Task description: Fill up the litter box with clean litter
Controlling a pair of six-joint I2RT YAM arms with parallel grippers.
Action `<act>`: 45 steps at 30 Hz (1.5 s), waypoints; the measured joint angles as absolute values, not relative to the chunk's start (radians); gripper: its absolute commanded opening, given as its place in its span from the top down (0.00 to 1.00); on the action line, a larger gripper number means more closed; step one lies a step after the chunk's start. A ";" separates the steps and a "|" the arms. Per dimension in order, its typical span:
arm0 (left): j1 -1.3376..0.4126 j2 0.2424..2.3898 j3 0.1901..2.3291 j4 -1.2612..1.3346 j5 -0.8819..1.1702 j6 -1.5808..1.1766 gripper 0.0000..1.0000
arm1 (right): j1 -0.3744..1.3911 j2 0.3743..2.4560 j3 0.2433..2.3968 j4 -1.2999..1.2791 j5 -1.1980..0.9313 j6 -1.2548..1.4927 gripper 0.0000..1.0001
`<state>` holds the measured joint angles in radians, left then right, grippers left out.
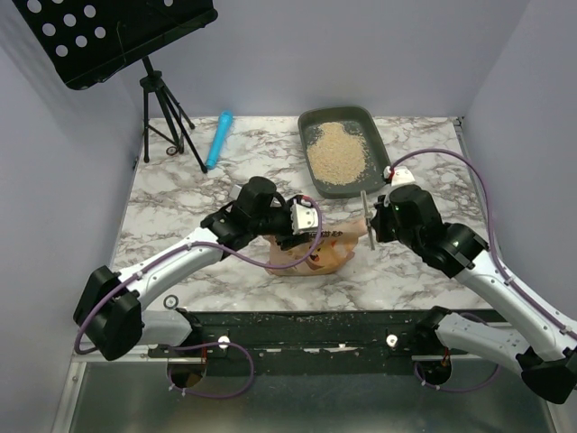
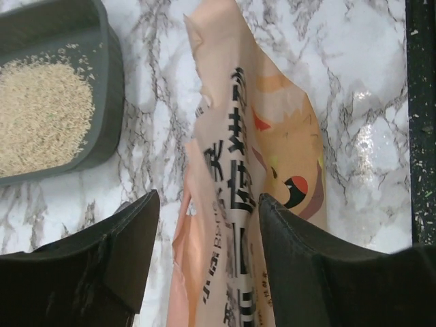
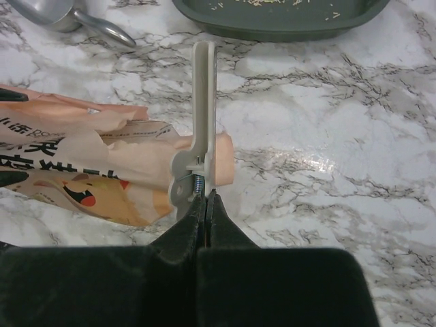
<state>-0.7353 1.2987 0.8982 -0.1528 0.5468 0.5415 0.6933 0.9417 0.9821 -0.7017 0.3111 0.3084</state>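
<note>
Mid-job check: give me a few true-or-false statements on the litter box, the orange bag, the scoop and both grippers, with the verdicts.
1. The litter box holds a pile of litter. True.
2. The right gripper is empty. False: it is shut on a pale clip.
3. The orange bag stands upright in the litter box. False: it stands upright on the table, outside the box.
4. The left gripper has its jaws apart over the orange bag. True.
5. The metal scoop lies on the table, outside the litter box. True.
</note>
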 measured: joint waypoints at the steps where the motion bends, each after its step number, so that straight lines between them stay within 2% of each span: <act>1: -0.735 1.290 0.907 -0.150 0.546 0.544 0.27 | 0.694 0.941 0.986 -0.702 0.305 0.304 1.00; 3: -0.735 1.270 0.915 -0.154 0.547 0.543 0.21 | 0.694 0.942 0.999 -0.701 0.296 0.297 0.99; 4: -0.735 1.261 0.921 -0.162 0.547 0.543 0.06 | 0.694 0.942 1.010 -0.701 0.290 0.292 1.00; 5: -0.735 1.252 0.930 -0.175 0.547 0.542 0.01 | 0.694 0.942 1.021 -0.701 0.284 0.286 1.00; 13: -0.735 1.115 1.003 -0.226 0.575 0.372 0.01 | 0.693 0.935 1.114 -0.660 0.104 0.221 1.00; 18: -0.735 1.003 1.015 -0.135 0.604 0.053 0.01 | 0.693 0.898 1.132 -0.598 -0.097 0.180 1.00; 26: -0.694 0.992 0.995 0.039 0.613 -0.340 0.01 | 0.693 0.888 1.221 -0.511 -0.357 0.180 1.00; 34: -0.504 0.960 0.781 0.418 0.676 -0.698 0.02 | 0.693 0.891 1.246 -0.447 -0.511 0.187 1.00; 40: -0.479 0.996 0.748 0.745 0.751 -0.951 0.02 | 0.693 0.920 1.246 -0.405 -0.571 0.220 1.00; 45: -0.464 1.002 0.743 0.913 0.785 -1.068 0.03 | 0.693 0.949 1.246 -0.376 -0.587 0.259 1.00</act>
<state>-0.4641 1.0016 0.7429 0.9127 0.7845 -1.0679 0.6933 0.9489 1.2457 -0.3756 -0.5869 0.2592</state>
